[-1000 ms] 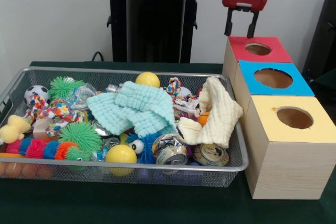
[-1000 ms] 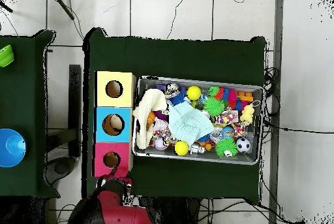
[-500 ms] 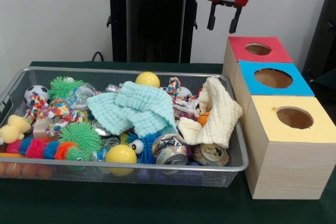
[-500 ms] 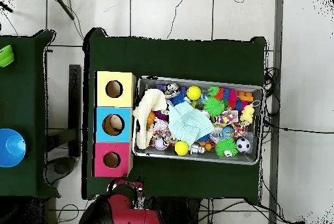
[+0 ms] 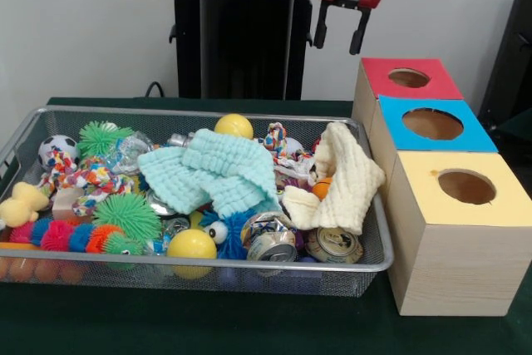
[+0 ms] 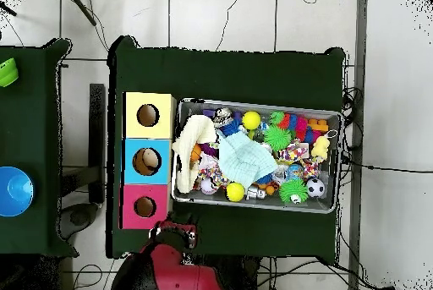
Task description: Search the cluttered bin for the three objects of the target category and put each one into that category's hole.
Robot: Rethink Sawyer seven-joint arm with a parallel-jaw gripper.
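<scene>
The wire-mesh bin (image 5: 33, 118) (image 6: 331, 117) holds a jumble of toys. A yellow duck (image 5: 21, 204) (image 6: 320, 146) lies at its left end in the front view. No tiger shows. The red-topped box with its round hole (image 5: 408, 77) (image 6: 145, 207) stands to the right of the bin, farthest from the front camera. My gripper (image 5: 337, 36) (image 6: 173, 234) hangs open and empty, high above the table behind the bin's far right corner, left of the red hole in the front view.
A blue-topped box (image 5: 432, 124) and a yellow-topped box (image 5: 466, 186) stand in line with the red one. In the bin lie a mint cloth (image 5: 218, 168), a cream cloth (image 5: 342, 180), yellow balls (image 5: 191, 244), crushed cans (image 5: 272, 239), spiky green balls (image 5: 126, 214) and a small football (image 5: 56, 149).
My gripper has moved from just above the red-topped box's far edge up and to the left in the front view, away from the hole. Nothing in the bin has moved.
</scene>
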